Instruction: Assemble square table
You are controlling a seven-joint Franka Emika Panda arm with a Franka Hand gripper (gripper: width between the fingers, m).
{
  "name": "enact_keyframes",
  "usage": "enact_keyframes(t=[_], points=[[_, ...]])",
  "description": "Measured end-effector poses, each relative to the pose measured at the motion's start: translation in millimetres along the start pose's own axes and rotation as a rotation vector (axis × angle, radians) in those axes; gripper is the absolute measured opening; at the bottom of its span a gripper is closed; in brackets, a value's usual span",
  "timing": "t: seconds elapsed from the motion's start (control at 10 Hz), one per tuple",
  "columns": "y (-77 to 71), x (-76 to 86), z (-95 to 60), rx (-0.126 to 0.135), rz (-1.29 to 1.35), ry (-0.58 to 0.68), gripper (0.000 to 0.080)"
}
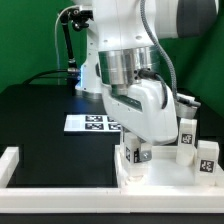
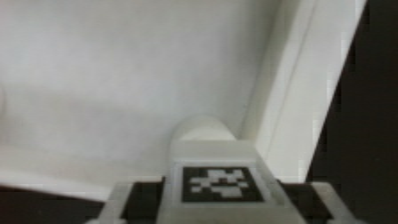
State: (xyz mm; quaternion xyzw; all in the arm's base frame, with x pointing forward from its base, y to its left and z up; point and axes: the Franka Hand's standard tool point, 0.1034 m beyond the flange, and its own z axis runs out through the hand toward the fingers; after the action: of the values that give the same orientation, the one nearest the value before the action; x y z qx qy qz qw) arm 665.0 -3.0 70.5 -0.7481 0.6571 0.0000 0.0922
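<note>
Outside, I saw the arm (image 1: 135, 60) reaching down over the slab (image 1: 165, 172), which lay flat at the near edge of the black table (image 1: 35, 115), on the exterior view's right. The gripper (image 1: 135, 153) was narrowed on a leg (image 1: 139, 154), a tagged white block held just above or on the slab's near-left part; I could not tell whether it touched. Its long axis stood roughly upright. Two more legs (image 1: 186, 132) stood upright near the slab's right side, one of them nearer the camera. The marker board (image 1: 92, 123) lay flat behind the gripper. A long rail (image 1: 60, 186) ran along the table's front edge.

At the wrist, the held leg (image 2: 217, 165) filled the lower middle, its tag facing the camera and its rounded tip pointing away from the gripper toward the slab (image 2: 125, 90) below. Dark fingers (image 2: 128, 195) flanked it on both sides. The slab's raised rim (image 2: 306, 80) ran beside the tip.
</note>
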Motion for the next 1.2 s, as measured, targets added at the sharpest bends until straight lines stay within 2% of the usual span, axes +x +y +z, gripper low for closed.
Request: enact_keyframes(t=[0.1,0.3,0.4,0.5,0.6,0.7,0.9,1.2], points=[[-0.4,-0.8,1.2,0.019,0.114,-0.006,0.0284],[-0.6,-1.8,2.1,0.028,0.262,-0.018,0.0284],[-0.6,-1.7,2.1,0.027,0.239,-0.017,0.036],[1.5,-3.7,1.5,0.005,0.16,-0.017,0.036],[4.2,-8.7,-4.5,-0.051,0.003,-0.023,0.0494],[0.1,-9.4,-11.5,-0.047,-0.14,-0.032,0.0615],[3.5,-13.8,-14.9,-0.038,-0.309,-0.025,0.064],[4.3,-11.4,-13.1,-0.039,-0.503,-0.027,0.0649]])
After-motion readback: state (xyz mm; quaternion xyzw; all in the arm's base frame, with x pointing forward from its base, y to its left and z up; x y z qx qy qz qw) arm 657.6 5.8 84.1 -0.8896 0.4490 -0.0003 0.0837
